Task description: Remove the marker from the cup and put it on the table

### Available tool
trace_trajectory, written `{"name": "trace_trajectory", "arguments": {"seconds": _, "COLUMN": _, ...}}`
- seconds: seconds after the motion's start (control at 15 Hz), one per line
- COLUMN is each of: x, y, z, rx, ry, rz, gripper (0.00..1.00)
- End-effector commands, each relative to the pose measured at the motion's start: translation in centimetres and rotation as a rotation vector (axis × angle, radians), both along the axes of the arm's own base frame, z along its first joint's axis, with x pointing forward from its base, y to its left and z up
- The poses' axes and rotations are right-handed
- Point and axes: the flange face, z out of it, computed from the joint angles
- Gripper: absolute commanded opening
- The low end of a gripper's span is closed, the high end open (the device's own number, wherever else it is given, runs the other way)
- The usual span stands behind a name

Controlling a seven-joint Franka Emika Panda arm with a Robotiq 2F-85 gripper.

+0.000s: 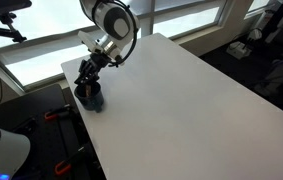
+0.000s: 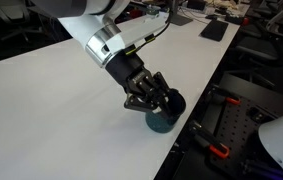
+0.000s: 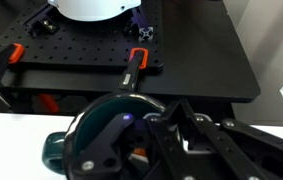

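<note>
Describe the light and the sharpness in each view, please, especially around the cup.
In an exterior view the windows are bright, and the cup and gripper merge into one dark mass. In an exterior view the table is evenly lit, without hard glare. In the wrist view the cup and the fingers are close, dark and soft; the black board behind is sharper.
</note>
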Motion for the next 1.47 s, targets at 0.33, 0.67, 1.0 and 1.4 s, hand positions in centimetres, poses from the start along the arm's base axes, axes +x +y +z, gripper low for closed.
{"name": "trace_trajectory", "arguments": {"seconds": 0.33, "x": -0.2, "y": -0.5, "z": 3.1, "rx": -0.009, "ry": -0.108, "rz": -0.014, "gripper": 0.01}}
{"name": "trace_trajectory", "arguments": {"seconds": 0.67, "x": -1.6, "y": -0.5, "z": 7.5, "rx": -0.085, "ry": -0.325, "rz": 0.000, "gripper": 0.01}}
{"name": "trace_trajectory", "arguments": {"seconds": 1.0, "x": -5.0, "y": 0.1, "z": 11.7, "rx": -0.142, "ry": -0.528, "rz": 0.026, "gripper": 0.30}}
{"name": "trace_trajectory", "arguments": {"seconds": 1.4, "x": -7.9, "y": -1.3, "z": 15.0, "rx": -0.137, "ry": -0.656, "rz": -0.024, "gripper": 0.69}}
